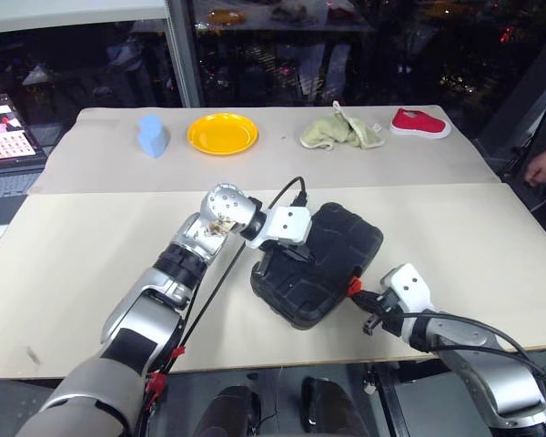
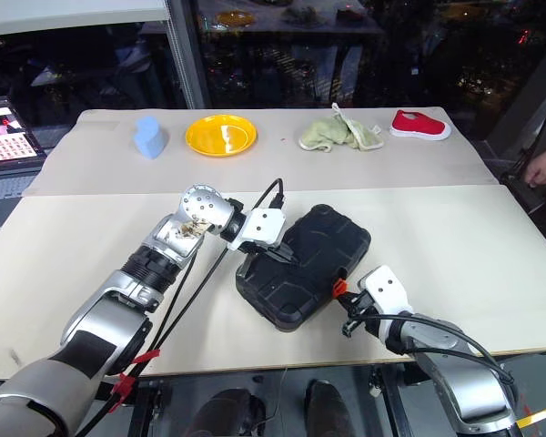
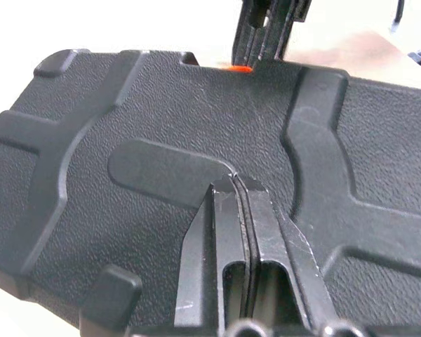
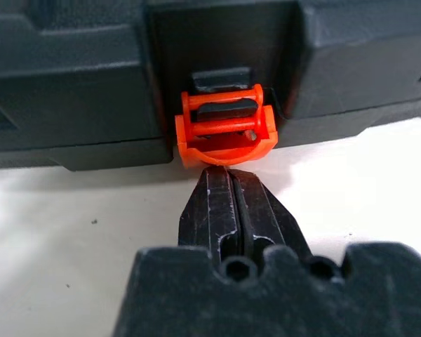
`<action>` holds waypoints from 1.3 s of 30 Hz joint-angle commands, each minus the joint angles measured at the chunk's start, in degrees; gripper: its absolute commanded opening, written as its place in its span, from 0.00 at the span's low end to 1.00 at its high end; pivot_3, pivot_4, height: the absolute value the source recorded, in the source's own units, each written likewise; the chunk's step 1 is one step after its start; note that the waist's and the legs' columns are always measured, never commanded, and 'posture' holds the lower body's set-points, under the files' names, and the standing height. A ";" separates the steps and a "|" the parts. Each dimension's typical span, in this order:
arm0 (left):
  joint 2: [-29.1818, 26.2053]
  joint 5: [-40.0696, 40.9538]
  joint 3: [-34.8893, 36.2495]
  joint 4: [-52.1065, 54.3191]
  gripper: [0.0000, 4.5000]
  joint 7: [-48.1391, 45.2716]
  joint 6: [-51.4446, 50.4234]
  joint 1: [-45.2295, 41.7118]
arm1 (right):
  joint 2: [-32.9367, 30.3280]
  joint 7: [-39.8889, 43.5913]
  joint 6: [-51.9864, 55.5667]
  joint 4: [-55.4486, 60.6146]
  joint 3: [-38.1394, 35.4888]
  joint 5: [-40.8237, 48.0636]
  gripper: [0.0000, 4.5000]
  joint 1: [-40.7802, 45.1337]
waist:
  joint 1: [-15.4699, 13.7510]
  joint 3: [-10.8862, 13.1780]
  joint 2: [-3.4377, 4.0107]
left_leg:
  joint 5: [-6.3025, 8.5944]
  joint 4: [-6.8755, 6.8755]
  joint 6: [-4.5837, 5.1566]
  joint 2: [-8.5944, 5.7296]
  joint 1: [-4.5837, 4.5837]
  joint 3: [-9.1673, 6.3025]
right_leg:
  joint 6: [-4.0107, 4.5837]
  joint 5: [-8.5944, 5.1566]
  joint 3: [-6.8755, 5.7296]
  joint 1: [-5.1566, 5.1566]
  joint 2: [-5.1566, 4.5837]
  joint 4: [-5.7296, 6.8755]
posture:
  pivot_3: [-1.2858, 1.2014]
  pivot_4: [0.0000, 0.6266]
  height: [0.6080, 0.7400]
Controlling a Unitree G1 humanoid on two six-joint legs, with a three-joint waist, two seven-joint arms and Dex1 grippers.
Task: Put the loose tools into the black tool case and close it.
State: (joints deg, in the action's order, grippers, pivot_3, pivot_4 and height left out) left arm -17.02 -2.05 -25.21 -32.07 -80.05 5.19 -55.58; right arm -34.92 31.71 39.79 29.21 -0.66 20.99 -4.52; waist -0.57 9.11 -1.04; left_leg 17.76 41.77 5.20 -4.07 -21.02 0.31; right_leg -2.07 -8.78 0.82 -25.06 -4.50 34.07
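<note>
- Case is seen closed on worktop.
- Left end effector, fingers together, is pressed on lid.
- Right end effector, fingers together, is set against orange latch.

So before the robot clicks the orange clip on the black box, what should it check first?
1. Lid down on the black tool case: ok, it lies closed.
2. Left gripper on the lid: ok, shut, its tips rest on top of the case.
3. Right gripper lined up with the orange latch: ok, shut, tips right at the latch's lower edge.
4. Latch snapped shut: cannot tell; its lower end seems to stick out from the case.
5. Loose tools left out on the table: ok, none to be seen around the case.
6. All tools really inside: cannot tell, the lid hides them.
</note>
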 commanded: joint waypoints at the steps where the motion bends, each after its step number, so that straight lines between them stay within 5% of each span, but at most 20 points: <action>1: 0.41 -3.63 -2.91 -2.19 0.01 1.23 1.56 1.95 | 0.93 -0.20 2.20 9.40 -4.79 6.51 0.00 4.42 | 0.29 0.00 0.00 | -0.01 0.00 -0.02 0.01 -0.08 0.00 | 0.03 0.02 0.01 -0.11 0.03 0.01 | 0.52 0.24 1.00; 4: 0.94 -4.00 -3.12 -2.95 0.01 1.92 2.21 2.10 | 0.89 -0.79 4.82 11.31 -5.93 8.29 0.00 5.00 | 0.70 0.00 0.00 | -0.04 -0.08 -0.07 0.03 -0.13 0.00 | 0.48 0.29 0.04 -0.24 0.06 0.02 | 0.52 0.24 1.00; 12: 2.00 -4.56 -2.95 -5.32 0.01 2.98 3.46 1.25 | -1.55 -0.62 7.05 12.82 -7.36 9.12 0.00 3.15 | -0.28 -0.02 -0.03 | 0.03 -0.12 0.04 0.03 -0.09 -0.06 | 0.06 0.02 -0.11 -0.08 0.06 -0.07 | 0.52 0.24 1.00; 20: 1.27 -4.57 -2.36 -6.75 0.01 3.08 4.59 0.76 | -9.12 5.07 9.64 17.11 -17.00 14.69 0.00 -7.06 | -0.33 -0.02 -0.03 | 0.18 -0.14 0.21 -0.04 -0.14 -0.06 | 0.35 0.19 -0.15 -0.10 -0.13 -0.12 | 0.52 0.24 1.00; 25: 1.60 -4.40 -2.25 -6.14 0.01 3.39 4.04 0.50 | -8.45 3.58 5.26 11.96 -11.17 9.10 0.00 -9.66 | -0.03 0.00 -0.06 | 0.12 -0.13 0.13 -0.01 -0.09 -0.05 | -0.07 -0.08 -0.11 -0.01 -0.16 -0.14 | 0.52 0.24 1.00; 39: 1.87 -3.90 -1.99 -4.53 0.01 2.87 3.03 -0.38 | 0.28 2.74 -6.08 -4.97 0.92 -0.09 0.00 3.52 | -0.08 0.01 -0.08 | 0.10 -0.11 0.09 -0.01 -0.12 -0.01 | 0.31 0.16 -0.12 -0.11 -0.09 -0.12 | 0.52 0.24 1.00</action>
State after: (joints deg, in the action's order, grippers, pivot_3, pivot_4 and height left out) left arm -14.75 -3.38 -25.30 -35.63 -76.52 9.48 -56.45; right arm -35.57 34.52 35.64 23.75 0.30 20.87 -2.31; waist -0.65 9.11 -1.11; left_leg 17.85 41.66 5.29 -4.08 -21.14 0.29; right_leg -1.79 -8.64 0.70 -25.17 -4.60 33.96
